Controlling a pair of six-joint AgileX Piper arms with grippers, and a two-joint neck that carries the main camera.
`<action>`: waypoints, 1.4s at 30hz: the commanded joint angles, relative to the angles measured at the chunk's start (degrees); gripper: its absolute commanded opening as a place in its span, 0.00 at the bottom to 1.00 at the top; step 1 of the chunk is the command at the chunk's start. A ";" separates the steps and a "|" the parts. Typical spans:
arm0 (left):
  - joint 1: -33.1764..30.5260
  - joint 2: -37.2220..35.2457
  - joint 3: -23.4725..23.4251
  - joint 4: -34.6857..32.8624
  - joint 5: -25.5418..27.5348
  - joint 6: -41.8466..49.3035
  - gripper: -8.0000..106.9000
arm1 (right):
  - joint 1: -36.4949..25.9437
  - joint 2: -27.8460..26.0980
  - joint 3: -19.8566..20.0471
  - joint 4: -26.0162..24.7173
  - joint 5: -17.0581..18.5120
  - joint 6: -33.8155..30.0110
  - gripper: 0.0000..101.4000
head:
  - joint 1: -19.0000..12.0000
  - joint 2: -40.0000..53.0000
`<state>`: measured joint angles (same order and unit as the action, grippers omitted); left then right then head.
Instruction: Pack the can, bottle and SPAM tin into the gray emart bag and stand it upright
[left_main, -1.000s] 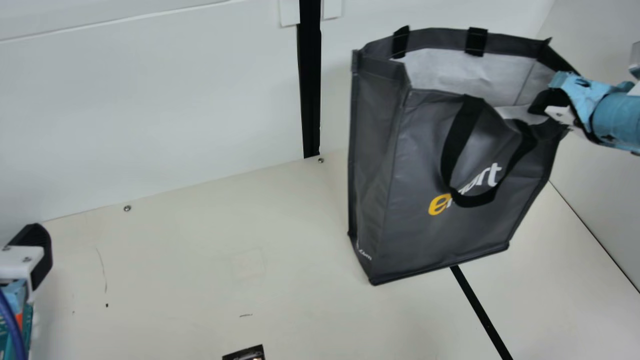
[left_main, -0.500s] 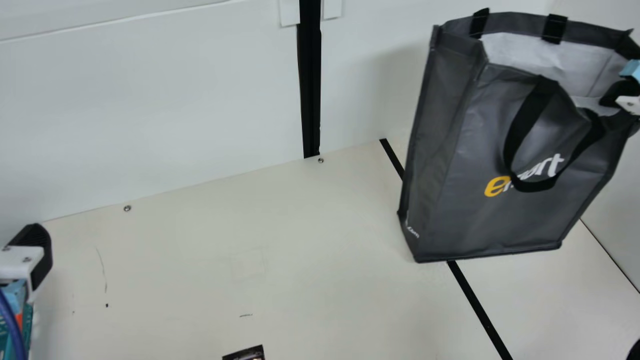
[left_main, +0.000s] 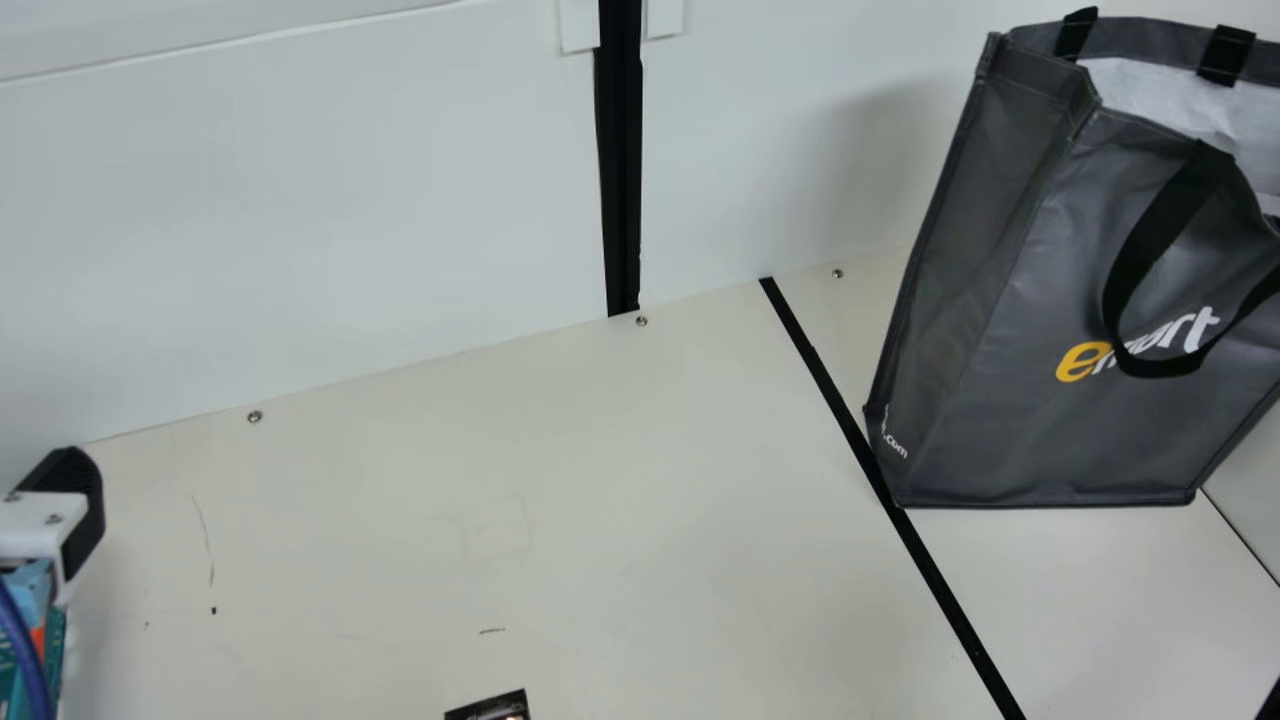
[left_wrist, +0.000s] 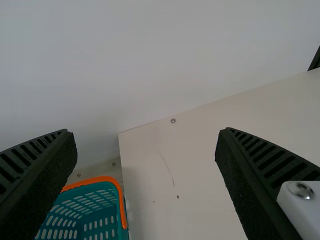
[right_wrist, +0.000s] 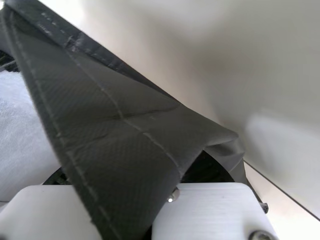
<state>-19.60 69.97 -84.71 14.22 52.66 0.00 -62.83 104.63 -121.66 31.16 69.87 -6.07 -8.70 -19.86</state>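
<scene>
Emart bag (left_main: 1040, 310) at the right of the frame, mouth upward, tilted, cut off by the right edge. Black handle (left_main: 1120, 290) hanging across the printed front. Lower corner over a black strip (left_main: 840, 410) on the counter (left_main: 500, 480), hiding part of it; cannot tell whether touching down. In the right wrist view, right pincer (right_wrist: 131, 175) closed on a fold of gray bag fabric by the rim, much of both fingers behind the cloth.

At the left edge of the frame, left pincer (left_main: 75, 510); in the left wrist view, wide apart and holding nothing. Below it at lower left, teal basket (left_wrist: 121, 215) with orange rim, partly behind one finger, and a blue cable (left_main: 32, 650) crossing in front. At upper centre, black upright strip (left_main: 622, 180) against the pale wall (left_main: 300, 220). At bottom centre, a dark printed item (left_main: 490, 708), mostly cut off, too little to name.
</scene>
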 joint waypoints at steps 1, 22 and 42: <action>0.00 0.00 0.00 0.00 0.00 0.00 0.85 | -0.19 0.25 -0.34 0.24 0.03 0.12 0.23 | -1.30 -0.14; 0.00 0.00 0.00 0.00 0.00 0.00 0.85 | -0.13 -2.61 -3.77 6.08 0.03 -2.10 0.92 | -1.30 -0.14; 0.00 0.00 0.00 0.00 0.00 0.00 0.85 | 2.16 -8.05 -7.45 12.81 0.03 -4.96 0.94 | -1.30 -0.14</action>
<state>-19.60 69.97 -84.71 14.22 52.66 0.00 -60.83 96.75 -129.13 43.96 69.97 -10.89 -8.70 -19.95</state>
